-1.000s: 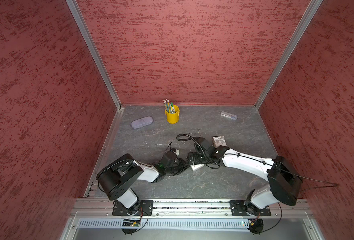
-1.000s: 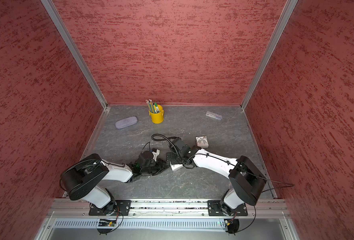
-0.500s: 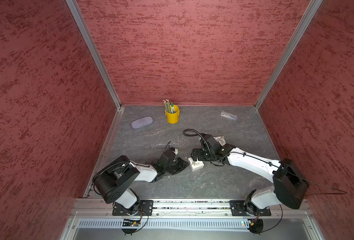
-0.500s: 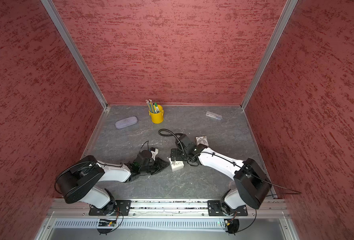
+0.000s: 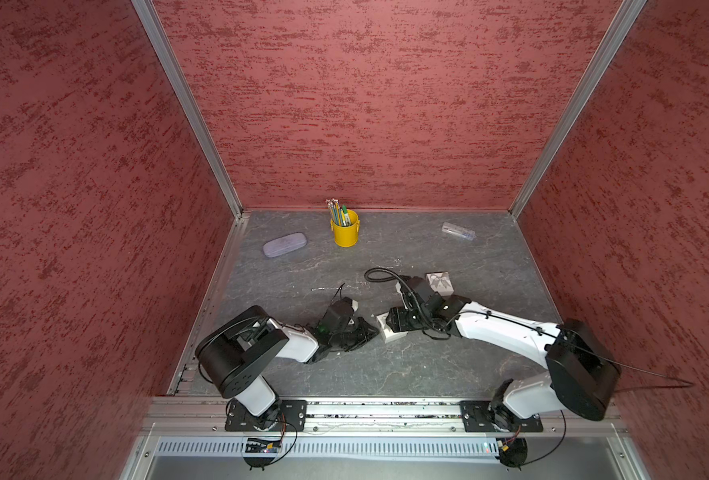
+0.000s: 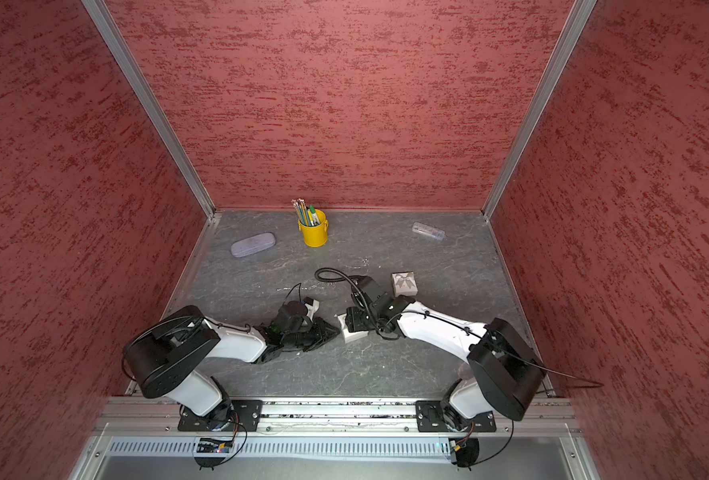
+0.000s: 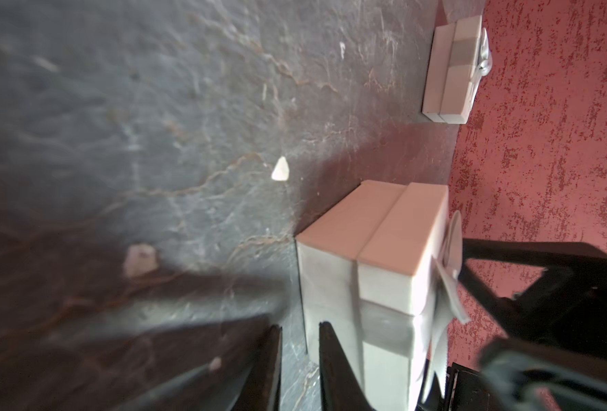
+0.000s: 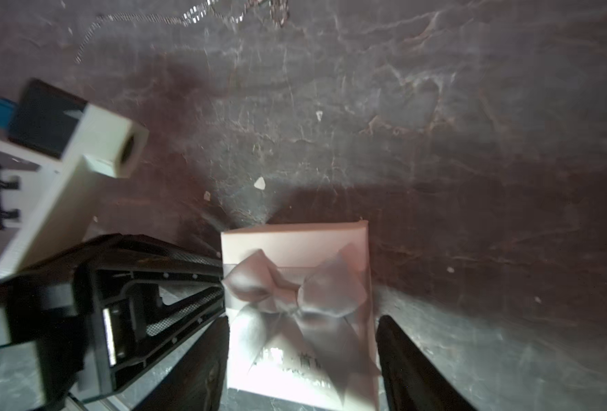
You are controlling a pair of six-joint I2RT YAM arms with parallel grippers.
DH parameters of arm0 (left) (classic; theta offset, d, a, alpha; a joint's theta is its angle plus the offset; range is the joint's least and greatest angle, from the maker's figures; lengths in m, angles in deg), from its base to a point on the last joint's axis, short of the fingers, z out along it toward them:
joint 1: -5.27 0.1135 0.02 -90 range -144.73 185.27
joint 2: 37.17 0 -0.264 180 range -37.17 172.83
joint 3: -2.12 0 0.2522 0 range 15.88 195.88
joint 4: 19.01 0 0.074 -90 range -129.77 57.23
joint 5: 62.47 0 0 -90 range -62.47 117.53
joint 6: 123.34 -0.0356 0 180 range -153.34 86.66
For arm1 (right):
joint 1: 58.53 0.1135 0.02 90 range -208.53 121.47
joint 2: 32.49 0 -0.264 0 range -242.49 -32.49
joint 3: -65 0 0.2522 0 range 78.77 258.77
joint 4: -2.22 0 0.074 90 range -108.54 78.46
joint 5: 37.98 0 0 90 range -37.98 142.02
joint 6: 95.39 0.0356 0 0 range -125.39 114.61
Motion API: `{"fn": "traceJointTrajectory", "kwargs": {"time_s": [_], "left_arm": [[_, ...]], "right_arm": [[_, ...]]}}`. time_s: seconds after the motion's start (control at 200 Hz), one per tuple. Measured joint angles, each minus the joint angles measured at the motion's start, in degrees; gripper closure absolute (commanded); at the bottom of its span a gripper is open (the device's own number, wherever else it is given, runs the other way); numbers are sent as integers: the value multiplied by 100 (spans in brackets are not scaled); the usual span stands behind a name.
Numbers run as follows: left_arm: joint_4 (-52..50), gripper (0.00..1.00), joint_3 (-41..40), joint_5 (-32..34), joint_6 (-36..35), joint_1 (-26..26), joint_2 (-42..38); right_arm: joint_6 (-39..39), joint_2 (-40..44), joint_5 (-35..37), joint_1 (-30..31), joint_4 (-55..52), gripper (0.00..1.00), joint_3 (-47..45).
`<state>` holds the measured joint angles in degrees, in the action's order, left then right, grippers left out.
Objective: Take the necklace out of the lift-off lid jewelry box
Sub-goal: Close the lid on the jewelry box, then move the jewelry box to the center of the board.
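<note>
- Two bow-topped boxes stand on the counter (image 5: pixel 427 365). The jewelry box (image 5: pixel 387 332) being worked sits mid-counter toward the front edge, between the arms. A second box (image 5: pixel 439 282) stands apart, nearer the back and right edges.
- Lid (image 8: pixel 295 242) is seated on the base (image 7: pixel 327 277), so the necklace is not visible; judged to be inside.
- Thin chain (image 8: pixel 188 18) lies loose on the counter beyond the box, toward the back edge. Cannot tell whether it belongs to the task.
- Right pincer (image 8: pixel 304 320) is directly over the box, pointing down. Its fingertips are still just above the lid, lined up with two opposite sides. They do not pinch yet.
- Left pincer (image 7: pixel 301 325) lies low at the side of the box facing the left arm. Jaws are nearly together with nothing between them, tips at the base.
- Deciding relation: the lid lies straight below the gap between the right fingers. The box is near square, with no long axis to favour.
- Judgement: the right arm is placed for a straight upward lift while the left steadies the base. The risk is the base rising with the lid.
</note>
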<state>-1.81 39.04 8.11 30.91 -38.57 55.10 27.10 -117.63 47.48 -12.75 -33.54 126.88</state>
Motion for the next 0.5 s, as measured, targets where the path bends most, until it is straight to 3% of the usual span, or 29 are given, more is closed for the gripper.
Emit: {"fn": "traceJointTrajectory", "kwargs": {"time_s": [0.421, 0.501], "left_arm": [[236, 79, 105, -63, 42, 35, 240], [225, 74, 92, -92, 39, 90, 201]], "right_arm": [[48, -267, 433, 210, -157, 33, 50], [96, -269, 474, 208, -201, 32, 61]]}}
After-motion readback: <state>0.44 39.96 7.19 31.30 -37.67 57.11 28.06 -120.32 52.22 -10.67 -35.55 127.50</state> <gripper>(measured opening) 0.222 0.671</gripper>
